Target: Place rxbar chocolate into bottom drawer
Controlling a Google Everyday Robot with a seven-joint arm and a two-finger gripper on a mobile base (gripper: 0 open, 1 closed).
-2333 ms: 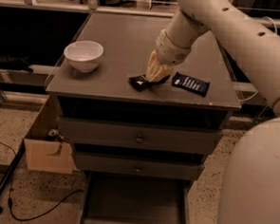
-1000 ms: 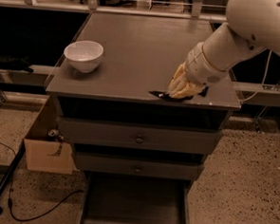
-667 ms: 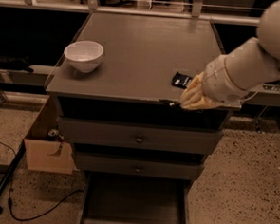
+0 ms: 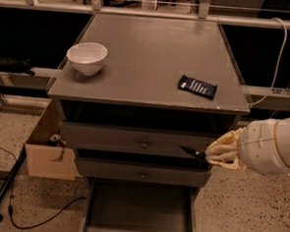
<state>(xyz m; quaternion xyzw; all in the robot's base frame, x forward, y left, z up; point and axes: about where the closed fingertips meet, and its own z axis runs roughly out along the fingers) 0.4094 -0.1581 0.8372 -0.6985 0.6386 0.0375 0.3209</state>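
Note:
My gripper (image 4: 214,154), with pale fingers, is at the right of the grey cabinet, about level with the cabinet top. It is shut on the rxbar chocolate (image 4: 192,152), which shows edge-on as a thin dark strip pointing left from the fingers. The bottom drawer (image 4: 92,208) stands pulled out at floor level, below and left of the gripper, its dark inside showing. A dark blue-wrapped bar (image 4: 197,86) lies on the cabinet top at the right.
A white bowl (image 4: 87,58) sits on the cabinet top at the left. A cardboard box (image 4: 49,156) stands on the floor by the cabinet's left side. A black cable (image 4: 12,198) runs over the speckled floor. A rail crosses behind the cabinet.
The gripper took the dark bar off the cabinet top, carried it right past the front edge, and has stayed near the height of the cabinet top. The blue bar stayed on top.

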